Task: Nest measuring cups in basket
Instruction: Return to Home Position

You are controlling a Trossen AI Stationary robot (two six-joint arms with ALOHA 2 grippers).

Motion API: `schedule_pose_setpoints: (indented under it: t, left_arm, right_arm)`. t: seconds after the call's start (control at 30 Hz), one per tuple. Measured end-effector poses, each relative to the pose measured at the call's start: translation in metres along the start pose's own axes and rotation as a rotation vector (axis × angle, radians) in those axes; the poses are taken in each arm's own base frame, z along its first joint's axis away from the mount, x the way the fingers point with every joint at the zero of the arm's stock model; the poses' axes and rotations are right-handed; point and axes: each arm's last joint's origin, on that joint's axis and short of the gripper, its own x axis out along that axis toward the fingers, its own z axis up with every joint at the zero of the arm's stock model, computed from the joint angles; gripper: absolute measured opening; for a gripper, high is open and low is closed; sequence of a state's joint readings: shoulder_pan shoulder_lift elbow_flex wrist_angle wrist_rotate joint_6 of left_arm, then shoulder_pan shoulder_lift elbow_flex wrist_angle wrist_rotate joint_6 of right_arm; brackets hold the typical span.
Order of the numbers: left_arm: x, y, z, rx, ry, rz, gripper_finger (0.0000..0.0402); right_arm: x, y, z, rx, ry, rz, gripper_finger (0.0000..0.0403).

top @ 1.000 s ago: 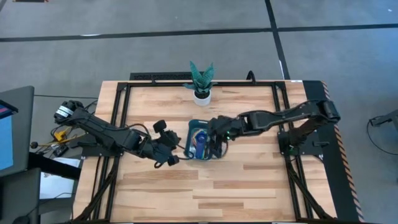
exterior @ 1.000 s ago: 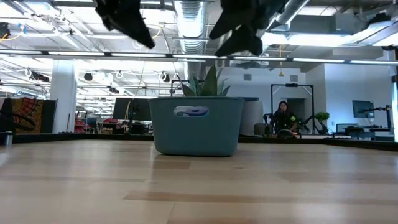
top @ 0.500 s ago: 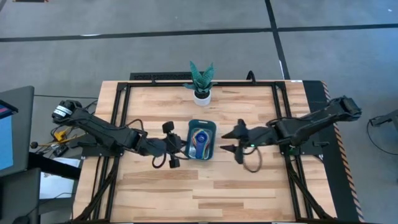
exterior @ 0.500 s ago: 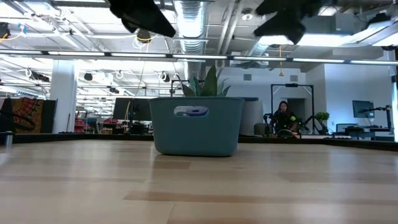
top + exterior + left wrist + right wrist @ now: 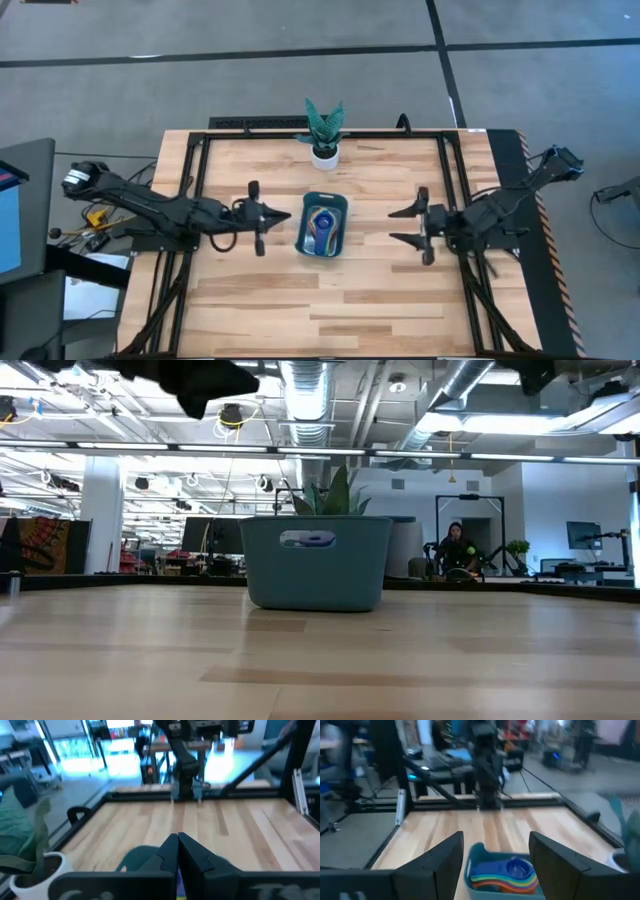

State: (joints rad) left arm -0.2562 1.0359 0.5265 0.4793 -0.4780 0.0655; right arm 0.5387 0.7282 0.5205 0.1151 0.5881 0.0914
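Observation:
The dark teal basket (image 5: pixel 322 247) stands mid-table on its base, also seen in the low view (image 5: pixel 315 565) and in the right wrist view (image 5: pixel 475 857). The measuring cups (image 5: pixel 320 225) lie inside it as a nested stack, a blue one on top, with coloured rims showing in the right wrist view (image 5: pixel 507 872). My left gripper (image 5: pixel 285 215) hovers left of the basket, shut, its fingers (image 5: pixel 177 845) pointing at it. My right gripper (image 5: pixel 395 226) hovers right of the basket, open (image 5: pixel 495 845), facing it. Both grippers hold nothing.
A small white pot with a green plant (image 5: pixel 324 135) stands beyond the basket near the far edge. Bare wood lies on the near half of the table (image 5: pixel 330 300). A black frame rail (image 5: pixel 330 122) runs along the far edge. A person (image 5: pixel 457 550) sits far back in the room.
My right gripper has drawn back from over the basket toward the table's right edge. My left gripper has risen a little and turned level. The basket and the cups have stayed where they were.

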Motion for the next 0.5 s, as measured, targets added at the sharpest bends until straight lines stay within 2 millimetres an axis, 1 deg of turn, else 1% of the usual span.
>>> schedule_pose_setpoints:
  t: [0.1, 0.13, 0.2, 0.33, 0.5]
  left_arm:
    - [-0.01, 0.011, -0.013, -0.021, -0.051, 0.007, 0.0]
    - [-0.012, 0.016, -0.015, -0.029, -0.059, 0.019, 0.0]
    - [-0.02, 0.024, -0.02, -0.046, -0.071, 0.036, 0.0]
    - [-0.035, 0.037, -0.026, -0.048, -0.096, 0.046, 0.0]
    - [-0.054, 0.047, -0.037, -0.039, -0.142, 0.033, 0.0]
  right_arm:
    - [-0.007, 0.0, 0.0, -0.042, -0.056, 0.134, 0.0248]
    - [-0.009, 0.0, -0.003, -0.061, -0.056, 0.181, 0.0248]
    - [-0.013, -0.001, -0.002, -0.066, -0.08, 0.237, 0.0248]
    - [-0.022, -0.008, -0.008, -0.078, -0.092, 0.232, 0.0248]
    - [-0.034, -0.017, -0.023, -0.086, -0.13, 0.234, 0.0248]
